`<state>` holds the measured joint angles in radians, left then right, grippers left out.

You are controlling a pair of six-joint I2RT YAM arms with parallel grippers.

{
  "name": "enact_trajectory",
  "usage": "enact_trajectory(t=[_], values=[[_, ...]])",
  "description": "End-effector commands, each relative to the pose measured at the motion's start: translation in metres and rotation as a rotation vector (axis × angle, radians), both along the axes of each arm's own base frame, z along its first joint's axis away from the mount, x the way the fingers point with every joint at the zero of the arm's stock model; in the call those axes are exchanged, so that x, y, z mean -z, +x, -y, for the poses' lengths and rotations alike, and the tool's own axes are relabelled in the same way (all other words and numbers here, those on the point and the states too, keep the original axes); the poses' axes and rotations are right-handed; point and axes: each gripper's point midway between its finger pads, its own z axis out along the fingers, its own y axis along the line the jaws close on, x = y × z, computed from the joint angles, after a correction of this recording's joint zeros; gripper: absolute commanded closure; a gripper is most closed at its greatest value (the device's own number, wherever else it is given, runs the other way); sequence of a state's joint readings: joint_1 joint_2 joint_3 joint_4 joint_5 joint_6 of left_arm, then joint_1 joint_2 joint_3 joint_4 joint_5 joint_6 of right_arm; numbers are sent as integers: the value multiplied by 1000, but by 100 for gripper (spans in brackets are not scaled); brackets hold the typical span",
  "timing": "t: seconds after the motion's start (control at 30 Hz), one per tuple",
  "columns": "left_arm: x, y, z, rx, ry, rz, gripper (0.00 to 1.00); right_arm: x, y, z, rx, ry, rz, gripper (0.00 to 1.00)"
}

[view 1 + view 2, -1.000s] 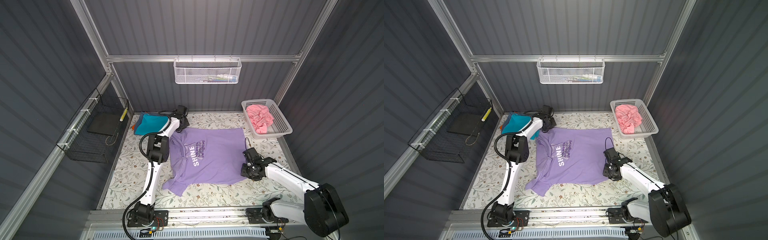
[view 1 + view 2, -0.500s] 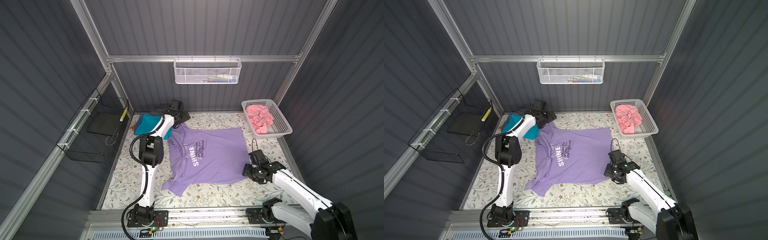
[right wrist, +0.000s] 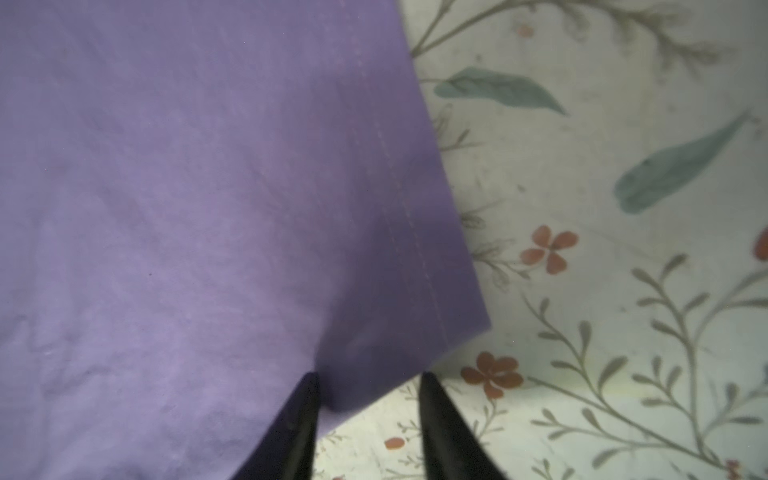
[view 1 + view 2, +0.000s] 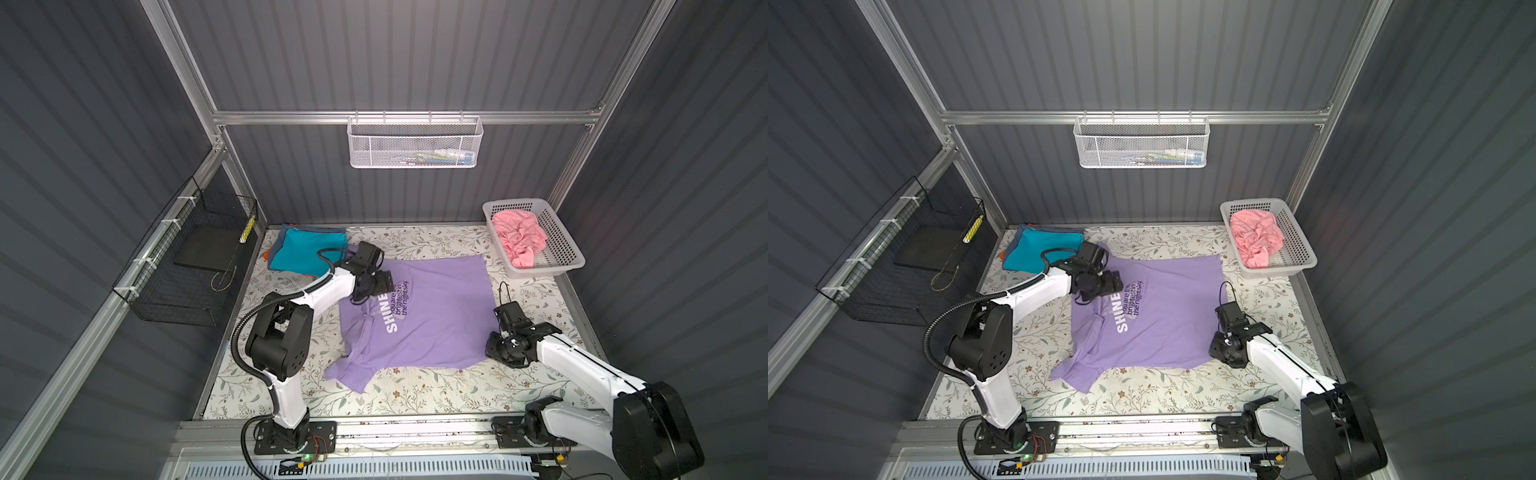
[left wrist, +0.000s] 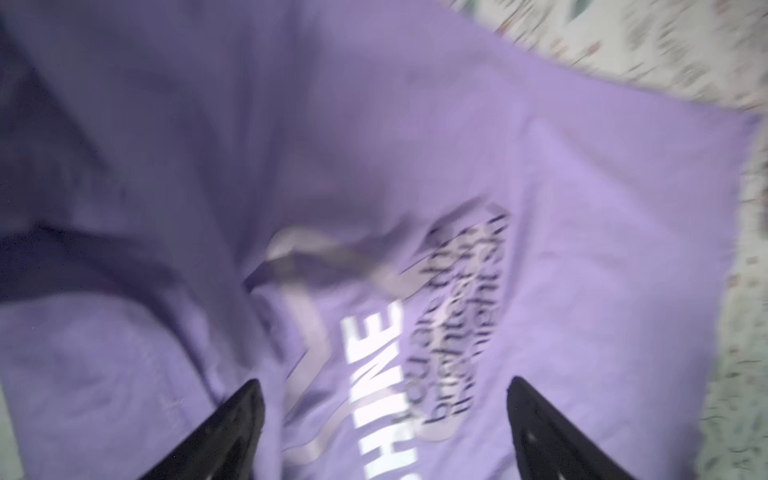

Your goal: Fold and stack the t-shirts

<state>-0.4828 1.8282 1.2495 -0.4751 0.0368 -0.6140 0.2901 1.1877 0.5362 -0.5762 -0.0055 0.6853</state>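
Lavender tee [image 4: 436, 316] flat, left fingers [image 5: 237, 419] wide, right fingers [image 3: 305, 411] straddling corner

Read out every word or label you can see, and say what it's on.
"SHINE": big white print on the lavender t-shirt.
"You are the brightest in the night sky": small dark print beside it; "the" is partly covered by the left pincer.
Labels on the items in the white wire basket: too small to read.
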Motion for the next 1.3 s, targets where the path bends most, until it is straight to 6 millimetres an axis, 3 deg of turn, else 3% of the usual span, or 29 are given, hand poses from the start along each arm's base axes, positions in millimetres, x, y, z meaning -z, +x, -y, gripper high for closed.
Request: enact_trajectory(t=[0.0,0.07,0.2,0.33,0.4,0.5,0.6,0.7,0.77,0.83,0.9,0.97,1.03,1.17,1.27], values=[[-7,-14,-14,-27,10,3,8,-12,26,-10,-58,14,40,95],[-9,-19,-19,-29,20,7,8,-22,39,-13,-97,-5,38,100],[-21,-18,-24,-32,39,36,8,-42,75,-15,-157,-72,33,100],[-24,-16,-24,-23,53,37,7,-40,113,-26,-190,-75,13,98],[-24,-15,-23,-21,52,32,6,-33,135,-31,-197,-75,-6,89],[-25,-16,-24,-20,56,28,4,-25,162,-34,-190,-73,-16,67],[-26,-18,-26,-24,62,31,1,-31,179,-36,-180,-64,20,48],[-26,-22,-29,-23,63,28,6,-51,182,-30,-170,-92,77,36],[-26,-26,-30,-20,71,22,11,-64,176,-22,-168,-125,112,36],[-26,-28,-33,-19,77,18,17,-76,165,-14,-165,-153,153,39],[-25,-32,-34,-16,77,15,22,-79,150,-9,-166,-162,182,53],[-23,-34,-34,-16,76,6,23,-73,135,-8,-175,-148,165,67],[-21,-35,-34,-15,73,-2,25,-61,123,-10,-187,-124,128,72],[-18,-37,-34,-20,69,-13,29,-32,115,-23,-205,-51,56,67],[-18,-38,-34,-24,67,-14,29,-22,123,-35,-203,5,49,61]])
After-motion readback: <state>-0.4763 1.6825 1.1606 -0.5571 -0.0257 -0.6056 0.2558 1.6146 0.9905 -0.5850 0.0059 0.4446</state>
